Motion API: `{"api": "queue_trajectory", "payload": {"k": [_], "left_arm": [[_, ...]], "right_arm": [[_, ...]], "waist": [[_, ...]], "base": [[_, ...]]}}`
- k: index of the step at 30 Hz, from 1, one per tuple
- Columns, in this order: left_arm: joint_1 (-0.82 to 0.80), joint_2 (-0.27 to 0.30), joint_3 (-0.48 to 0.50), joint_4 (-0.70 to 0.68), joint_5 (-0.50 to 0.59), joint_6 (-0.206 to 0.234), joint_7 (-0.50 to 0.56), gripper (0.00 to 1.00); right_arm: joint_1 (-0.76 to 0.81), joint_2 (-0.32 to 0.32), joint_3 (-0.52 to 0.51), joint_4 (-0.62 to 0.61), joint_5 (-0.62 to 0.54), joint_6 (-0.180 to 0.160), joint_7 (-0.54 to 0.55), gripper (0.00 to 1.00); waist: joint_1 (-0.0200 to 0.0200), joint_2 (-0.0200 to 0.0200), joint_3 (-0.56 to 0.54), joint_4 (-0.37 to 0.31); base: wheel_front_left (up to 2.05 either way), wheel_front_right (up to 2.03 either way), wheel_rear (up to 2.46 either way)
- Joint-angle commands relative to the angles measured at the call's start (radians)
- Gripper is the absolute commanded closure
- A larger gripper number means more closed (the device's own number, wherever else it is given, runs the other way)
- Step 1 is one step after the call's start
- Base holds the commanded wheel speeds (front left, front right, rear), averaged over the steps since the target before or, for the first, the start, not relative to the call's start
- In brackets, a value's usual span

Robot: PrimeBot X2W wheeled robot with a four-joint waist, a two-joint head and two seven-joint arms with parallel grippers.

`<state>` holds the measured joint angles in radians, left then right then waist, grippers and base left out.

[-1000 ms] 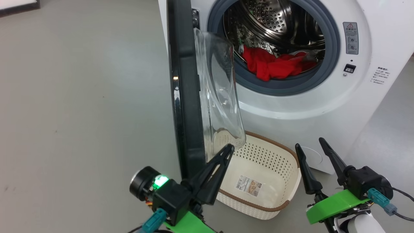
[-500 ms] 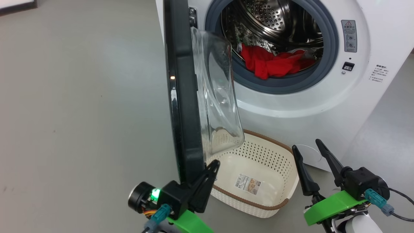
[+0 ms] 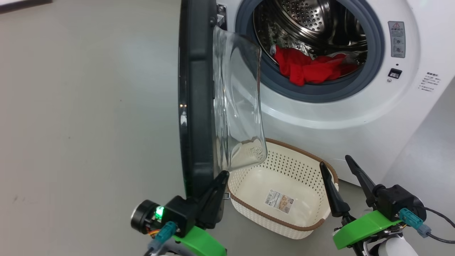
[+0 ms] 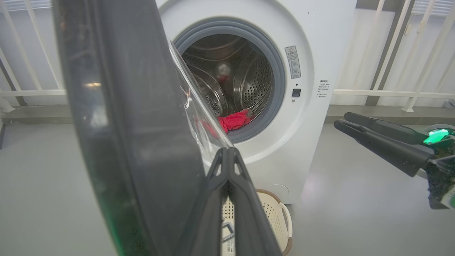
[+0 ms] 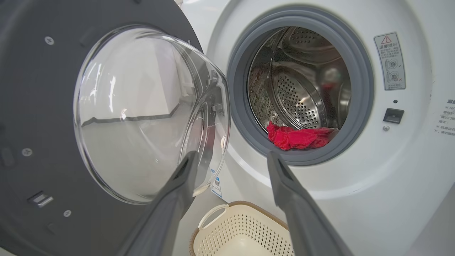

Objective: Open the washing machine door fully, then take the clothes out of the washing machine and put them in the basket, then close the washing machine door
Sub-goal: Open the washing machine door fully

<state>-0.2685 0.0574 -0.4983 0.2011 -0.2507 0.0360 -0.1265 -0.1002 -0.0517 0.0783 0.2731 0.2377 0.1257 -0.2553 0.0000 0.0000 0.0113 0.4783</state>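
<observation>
Head view: the door (image 3: 195,106) is standing half open, closed left hand (image 3: 223,175) at its lower edge, open right hand (image 3: 335,160) empty by the empty basket (image 3: 302,167). Left wrist, right wrist: clothes (image 4: 234,121) are lying inside the washing machine (image 4: 312,42), awaiting unloading

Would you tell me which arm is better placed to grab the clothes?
Probably the right: the right gripper is open and faces the clothes; the left gripper is shut beside the door.

Red clothes (image 3: 305,69), white washer (image 3: 355,117) w/ grey ring (image 3: 312,94), cream perforated basket (image 3: 295,165), black door rim (image 3: 195,106).
</observation>
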Motion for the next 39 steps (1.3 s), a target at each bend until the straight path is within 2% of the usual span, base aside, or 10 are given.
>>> {"api": "queue_trajectory", "payload": {"k": [1, 11, 28, 39], "left_arm": [[-0.021, 0.035, 0.07, -0.021, -0.012, 0.032, -0.007, 1.0], [-0.002, 0.088, 0.148, -0.053, -0.04, 0.076, -0.012, 1.0], [0.006, 0.145, 0.284, -0.055, -0.089, 0.159, -0.037, 1.0], [-0.021, 0.184, 0.359, 0.032, -0.126, 0.173, -0.072, 1.0]], "right_arm": [[-0.002, 0.001, 0.025, -0.023, 0.0, 0.005, -0.006, 0.0], [-0.031, 0.001, 0.048, -0.009, -0.01, 0.005, -0.006, 0.0], [-0.066, 0.001, 0.074, 0.013, -0.027, 0.005, -0.006, 0.0], [-0.066, 0.001, 0.084, 0.014, -0.043, 0.005, -0.006, 0.0]], "waist": [[0.0, 0.0, 0.004, 0.014], [0.0, 0.0, 0.044, 0.036], [0.0, 0.0, 0.083, 0.044], [0.0, 0.0, 0.096, 0.038]], "base": [[0.0, 0.0, 0.0], [0.0, 0.0, 0.0], [0.0, 0.0, 0.0], [0.0, 0.0, 0.0]]}}
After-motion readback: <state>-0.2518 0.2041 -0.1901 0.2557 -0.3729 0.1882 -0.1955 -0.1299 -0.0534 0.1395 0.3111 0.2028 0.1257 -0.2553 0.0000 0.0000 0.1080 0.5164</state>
